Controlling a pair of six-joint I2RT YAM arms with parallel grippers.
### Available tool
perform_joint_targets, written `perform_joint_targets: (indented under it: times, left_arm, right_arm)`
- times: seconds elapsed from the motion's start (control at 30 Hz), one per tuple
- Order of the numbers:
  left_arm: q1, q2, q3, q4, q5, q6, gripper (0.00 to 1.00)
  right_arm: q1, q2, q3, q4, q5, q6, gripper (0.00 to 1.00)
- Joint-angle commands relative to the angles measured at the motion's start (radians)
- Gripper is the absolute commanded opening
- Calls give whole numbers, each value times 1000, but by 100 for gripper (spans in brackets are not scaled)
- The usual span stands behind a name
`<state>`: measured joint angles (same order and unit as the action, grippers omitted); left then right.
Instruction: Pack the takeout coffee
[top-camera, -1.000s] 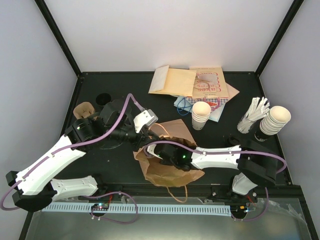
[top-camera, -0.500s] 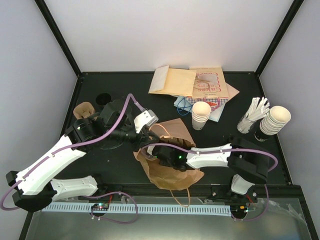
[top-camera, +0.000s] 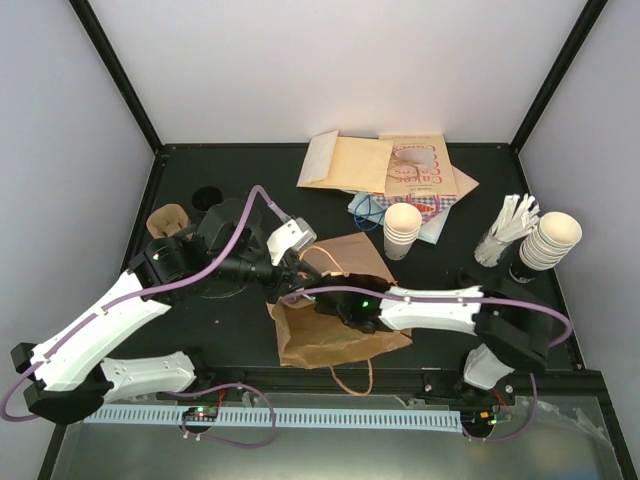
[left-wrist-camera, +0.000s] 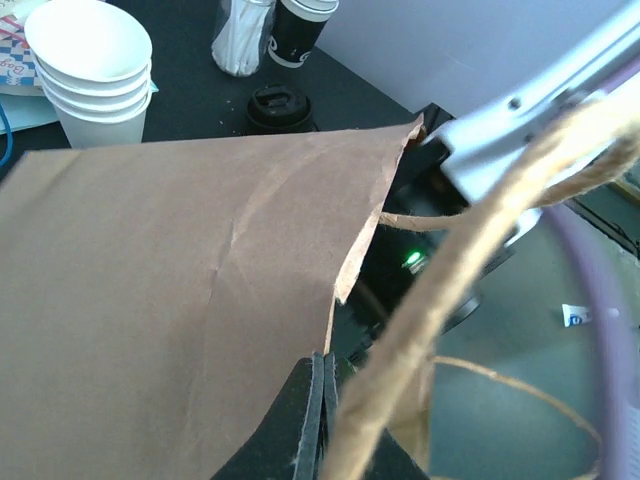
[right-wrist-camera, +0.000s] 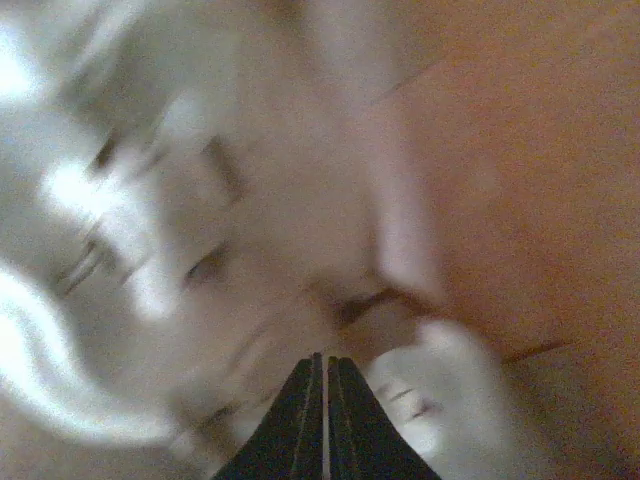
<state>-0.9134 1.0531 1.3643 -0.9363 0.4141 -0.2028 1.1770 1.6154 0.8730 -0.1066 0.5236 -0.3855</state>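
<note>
A brown paper bag (top-camera: 330, 342) (left-wrist-camera: 150, 280) stands upright in the middle of the black table. My left gripper (top-camera: 290, 268) (left-wrist-camera: 322, 400) is shut on the bag's upper rim at its mouth, and the twine handle (left-wrist-camera: 470, 250) crosses in front of it. My right gripper (right-wrist-camera: 325, 375) is inside the bag, its jaws together with nothing between them. Its wrist (top-camera: 352, 306) shows at the bag's mouth. Blurred pale shapes (right-wrist-camera: 150, 230) fill the right wrist view against the brown paper. I cannot make out the takeout coffee among them.
A short stack of cream cups (top-camera: 402, 228) (left-wrist-camera: 95, 70) stands behind the bag. A taller stack (top-camera: 552, 240) and a holder of white sticks (top-camera: 505, 232) (left-wrist-camera: 240, 35) stand at the right. Flat paper bags (top-camera: 380, 165) lie at the back. A cardboard carrier (top-camera: 168, 220) sits far left. A black lid (left-wrist-camera: 275, 105) lies near.
My right arm has shifted a little inside the bag, and the bag's near side is about where it was. The left arm has held still.
</note>
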Motion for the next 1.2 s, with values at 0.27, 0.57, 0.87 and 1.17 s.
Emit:
perform_joint_targets:
  times: [0.27, 0.57, 0.87, 1.17]
  left_arm:
    - [-8, 40, 6, 1, 87, 18, 2]
    - [-10, 39, -4, 14, 94, 8, 2]
    - [-19, 33, -29, 23, 147, 8, 2]
    - [-21, 33, -53, 37, 251, 0, 2]
  right_arm:
    - [14, -221, -52, -87, -205, 52, 3]
    - [96, -200, -171, -59, -219, 53, 1]
    - [122, -62, -116, -14, -175, -17, 1]
    - [119, 81, -28, 47, 0, -66, 1]
